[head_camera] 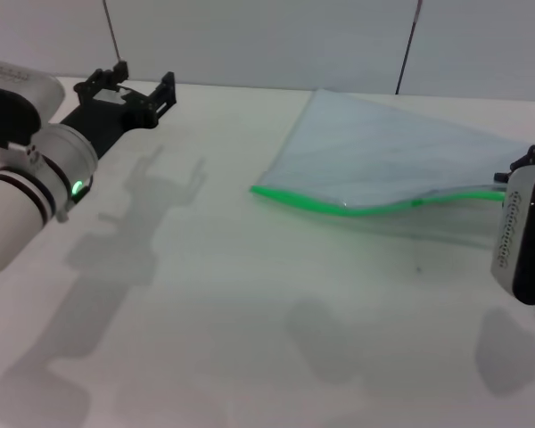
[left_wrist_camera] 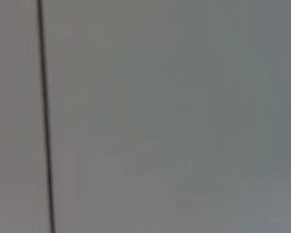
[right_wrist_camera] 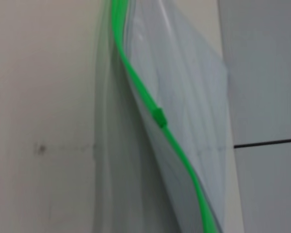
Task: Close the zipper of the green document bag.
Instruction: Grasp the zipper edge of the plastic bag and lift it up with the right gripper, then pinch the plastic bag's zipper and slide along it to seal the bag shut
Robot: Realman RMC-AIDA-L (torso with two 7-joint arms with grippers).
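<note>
Right gripper sits at the green document bag's right end on the desk; its grasp cannot be told. Its zipper looks partly closed, slider midway. Left gripper hangs open, well apart.

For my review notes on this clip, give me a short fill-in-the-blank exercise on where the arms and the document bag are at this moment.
1. The zipper strip along the near edge of the green document bag is bright ____.
2. The left gripper hangs over the table with its jaws ____.
3. The arm nearest the bag's zipper end is the robot's ____ arm.
4. The small slider tab shows clearly in the ____ wrist view.

Missing words: green; open; right; right
</note>
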